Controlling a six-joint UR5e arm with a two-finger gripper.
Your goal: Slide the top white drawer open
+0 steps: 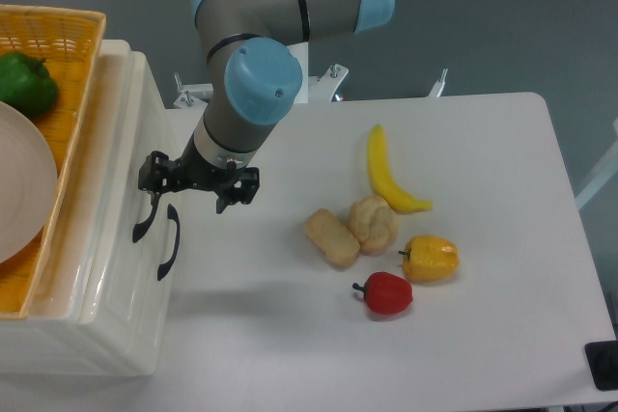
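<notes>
The top white drawer (124, 156) is the upper glossy cream front of the cabinet at the left, and it sits shut, flush with the cabinet. Its curved black handle (145, 221) lies just left of the lower drawer's matching handle (170, 241). My gripper (153, 177) points mostly down beside the cabinet front, its left black finger near the upper end of the top drawer's handle. The jaws look wide open, with only the left dark finger near the dark handle. The drawer's inside is hidden.
An orange wicker basket (68, 31) on the cabinet top holds a green pepper (25, 82) and a white plate (19, 180). On the table lie a banana (386, 176), two bread pieces (352, 229), a yellow pepper (431, 258) and a red pepper (387, 293).
</notes>
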